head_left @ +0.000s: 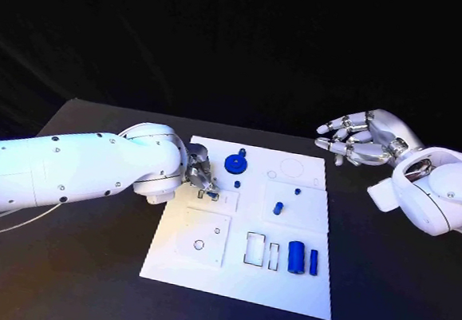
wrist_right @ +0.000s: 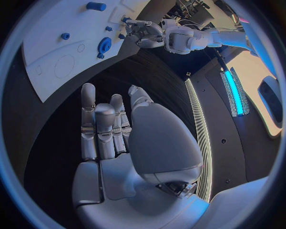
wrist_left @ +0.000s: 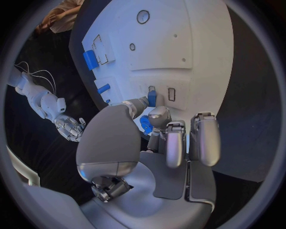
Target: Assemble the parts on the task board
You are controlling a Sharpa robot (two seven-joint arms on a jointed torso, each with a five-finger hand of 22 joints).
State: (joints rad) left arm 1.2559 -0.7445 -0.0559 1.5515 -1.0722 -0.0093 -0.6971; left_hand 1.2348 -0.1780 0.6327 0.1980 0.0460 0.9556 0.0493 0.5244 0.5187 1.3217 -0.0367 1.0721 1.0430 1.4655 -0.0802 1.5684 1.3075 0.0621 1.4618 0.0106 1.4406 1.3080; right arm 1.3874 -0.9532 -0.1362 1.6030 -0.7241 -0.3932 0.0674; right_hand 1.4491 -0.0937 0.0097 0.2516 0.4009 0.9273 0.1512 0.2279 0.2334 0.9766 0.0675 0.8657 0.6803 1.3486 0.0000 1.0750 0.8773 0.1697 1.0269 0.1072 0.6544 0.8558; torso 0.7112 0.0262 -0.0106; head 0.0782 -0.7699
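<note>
A white task board lies in the middle of a black tabletop, flanked by the robot's two white arms. The left hand reaches over the board's left edge, its fingers bent down onto the plate; the left wrist view shows a small blue part standing in a rectangular slot at the fingertips and a second blue piece lying on the board behind the fingers. The right hand hovers off the board's far right corner, above the tabletop, its fingers loosely curled and apart with nothing in them. On the board, a blue gear sits near the far edge beside a round outline, a small blue peg stands near the centre, and two blue blocks, one broad and one slim, lie side by side nearer the robot, just right of two empty rectangular recesses. A small ring mark shows on the square plate at the board's near left
</note>
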